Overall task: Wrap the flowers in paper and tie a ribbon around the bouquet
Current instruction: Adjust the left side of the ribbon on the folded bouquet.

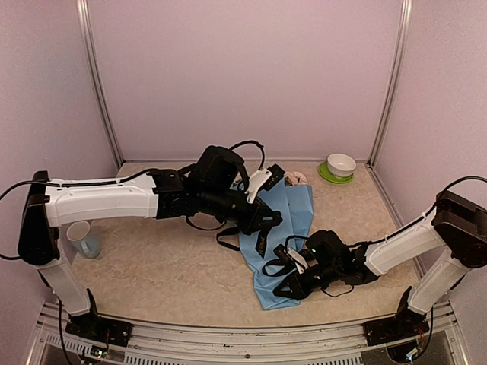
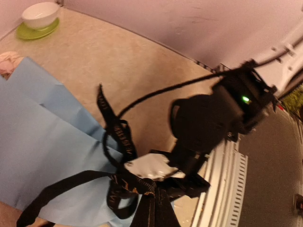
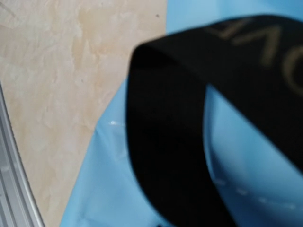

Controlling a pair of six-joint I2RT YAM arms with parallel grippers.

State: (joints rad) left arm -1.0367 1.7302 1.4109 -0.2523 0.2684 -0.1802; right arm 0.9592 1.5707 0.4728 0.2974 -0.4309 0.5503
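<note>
Hidden: the left gripper [image 1: 268, 220] has its fingers cut off in its own wrist view. The jaws are pressed together, pinching one strand of the long flat black gold-lettered ribbon [image 3: 170, 142]. The right gripper [image 1: 294, 287] has its tips at the blue paper's lower end, jaws nearly closed on it; its wrist view is mostly blurred ribbon. Stems are hidden inside the light blue paper [image 1: 293, 209] cone, which lies under both jaws. The pale pink flowers [image 1: 295, 179] barely show beyond the left jaws.

Count, left to right:
- one pale cup [image 1: 85, 239], well left of the left jaws
- one ribbon
- one paper cone
- one white bowl [image 1: 342, 163] on one green saucer [image 1: 329, 176], far beyond the right jaws
</note>
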